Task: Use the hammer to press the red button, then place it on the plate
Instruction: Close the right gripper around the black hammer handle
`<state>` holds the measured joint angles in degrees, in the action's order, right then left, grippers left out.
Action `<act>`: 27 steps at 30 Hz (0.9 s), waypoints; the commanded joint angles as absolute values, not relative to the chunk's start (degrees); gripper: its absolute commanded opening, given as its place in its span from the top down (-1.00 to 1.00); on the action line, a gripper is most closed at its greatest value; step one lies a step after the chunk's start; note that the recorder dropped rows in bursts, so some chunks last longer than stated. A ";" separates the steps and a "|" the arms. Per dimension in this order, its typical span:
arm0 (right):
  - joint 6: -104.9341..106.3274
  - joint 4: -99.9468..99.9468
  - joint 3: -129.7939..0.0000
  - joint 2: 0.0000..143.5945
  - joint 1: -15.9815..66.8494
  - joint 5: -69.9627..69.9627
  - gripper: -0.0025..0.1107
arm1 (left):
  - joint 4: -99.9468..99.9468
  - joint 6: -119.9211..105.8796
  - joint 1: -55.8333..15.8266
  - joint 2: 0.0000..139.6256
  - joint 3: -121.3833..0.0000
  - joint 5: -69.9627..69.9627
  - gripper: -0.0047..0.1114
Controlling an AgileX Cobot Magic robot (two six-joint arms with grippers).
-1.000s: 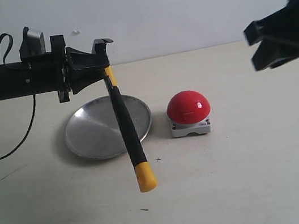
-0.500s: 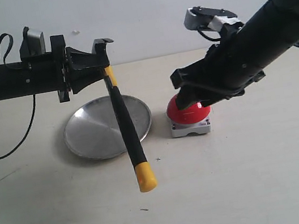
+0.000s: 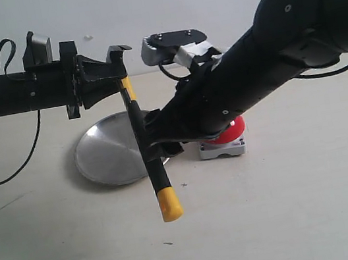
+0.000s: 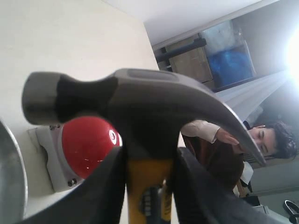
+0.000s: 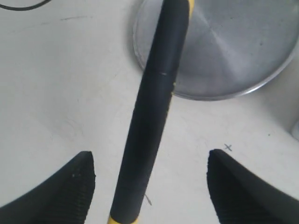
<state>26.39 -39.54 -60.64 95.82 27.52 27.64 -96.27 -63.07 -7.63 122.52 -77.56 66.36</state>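
My left gripper (image 3: 121,72) is shut on the hammer (image 3: 161,184) just below its dark head, and the black handle hangs down with the yellow end low over the table. The left wrist view shows the hammer head (image 4: 140,102) above the closed fingers (image 4: 105,186). My right gripper (image 3: 157,147) is open around the handle's lower half. In the right wrist view the handle (image 5: 154,116) runs between the spread fingers (image 5: 77,186), closer to one of them. The red button (image 3: 231,134) is mostly hidden behind my right arm and shows as red button (image 4: 88,144). The silver plate (image 3: 107,151) lies behind the handle.
A black cable (image 3: 25,161) droops from the left arm over the table's left side. A small pencil cross (image 3: 184,184) marks the tabletop near the hammer's yellow end. A person (image 4: 261,140) and shelving show in the background of the left wrist view.
My right arm has swept in from the far right, passing over the red button, and its open fingers now flank the hammer handle. The left arm and hammer have stayed still.
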 commanded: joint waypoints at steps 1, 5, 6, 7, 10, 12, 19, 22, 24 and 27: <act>26.81 -38.95 -61.04 95.63 29.29 22.45 -0.22 | -99.95 -63.28 -7.93 121.29 -77.53 68.17 0.92; 25.64 -39.02 -61.04 96.63 29.95 21.91 -0.22 | -99.95 -63.28 -7.93 121.29 -77.53 68.27 0.92; 25.03 -38.91 -61.04 96.97 29.95 21.69 -0.22 | -99.95 -63.28 -7.93 121.29 -77.53 68.27 0.92; 24.81 -38.91 -61.04 97.52 29.95 21.69 -0.22 | -99.95 -63.28 -7.93 121.29 -77.53 68.39 0.92; 24.81 -39.12 -61.04 99.23 29.95 21.69 -0.22 | -99.95 -63.28 -7.93 121.29 -77.53 68.62 0.92; 24.31 -39.12 -61.04 99.95 29.95 21.28 -0.22 | -99.95 -63.28 -7.93 121.29 -77.53 68.62 0.92; 24.19 -41.25 -62.29 102.66 29.95 21.70 -0.22 | -99.95 -63.29 -7.93 121.29 -77.53 68.70 0.92; 23.95 -43.37 -64.31 105.39 30.70 23.80 -0.22 | -99.95 -63.79 -7.93 121.29 -77.53 68.87 0.92; 23.95 -43.37 -64.44 105.97 31.71 22.86 -0.22 | -99.95 -63.79 -7.93 121.29 -77.53 68.87 0.92; 22.72 -43.37 -64.44 106.09 31.93 20.70 -0.22 | -99.95 -63.79 -7.93 121.29 -77.53 69.31 0.92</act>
